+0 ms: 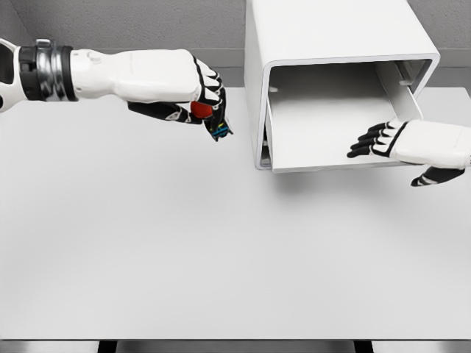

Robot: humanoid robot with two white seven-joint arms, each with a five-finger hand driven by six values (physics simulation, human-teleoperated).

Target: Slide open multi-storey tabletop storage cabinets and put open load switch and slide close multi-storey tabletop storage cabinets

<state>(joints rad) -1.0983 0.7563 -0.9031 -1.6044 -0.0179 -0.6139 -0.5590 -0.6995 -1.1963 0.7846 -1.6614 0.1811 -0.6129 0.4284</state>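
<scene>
A white tabletop carries the storage cabinet, its drawer pulled out. The right robot hand rests fingers extended on the drawer's edge, holding nothing. The left robot hand grips the load switch above the tabletop, left of the cabinet.

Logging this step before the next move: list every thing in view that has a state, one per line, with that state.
Cabinet: upright at the table's far edge.
Drawer: slid open, nothing visible inside.
Switch: off the table, held in the left hand.
Left hand: fingers shut on the switch, left of the cabinet.
Right hand: fingers extended, at the drawer's right front corner.
Table: nothing else on it.
</scene>
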